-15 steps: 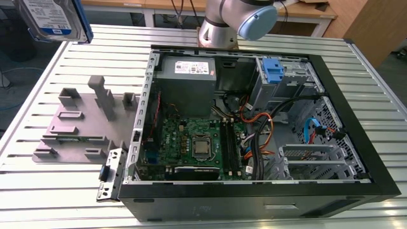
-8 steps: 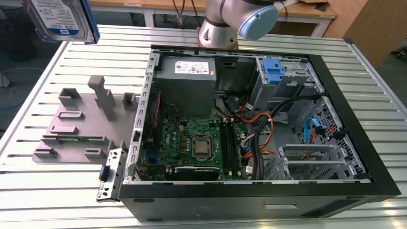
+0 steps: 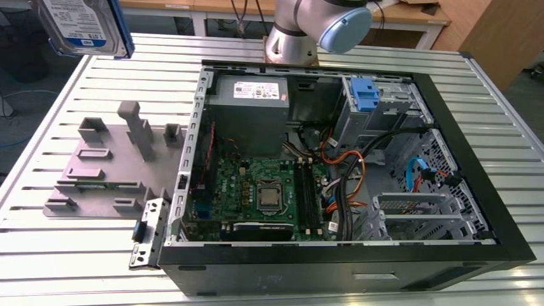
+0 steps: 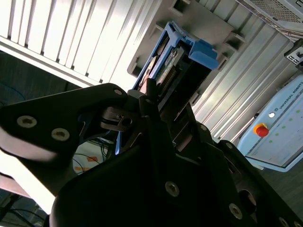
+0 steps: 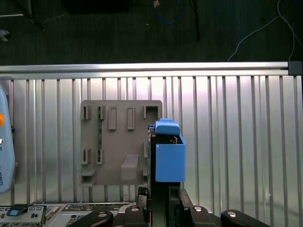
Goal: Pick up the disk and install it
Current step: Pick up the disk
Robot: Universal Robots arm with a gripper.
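Disk (image 3: 81, 25) above fixture (image 3: 89, 169) beside case (image 3: 340, 274)

— Where's the disk (image 3: 81, 25)?
— In the air above one edge of the grey fixture plate (image 3: 93, 172), clamped by the end effector (image 5: 163, 189).
— How does it sit?
— On edge: silver body, white-and-blue label showing in the exterior view, blue rails along its sides.
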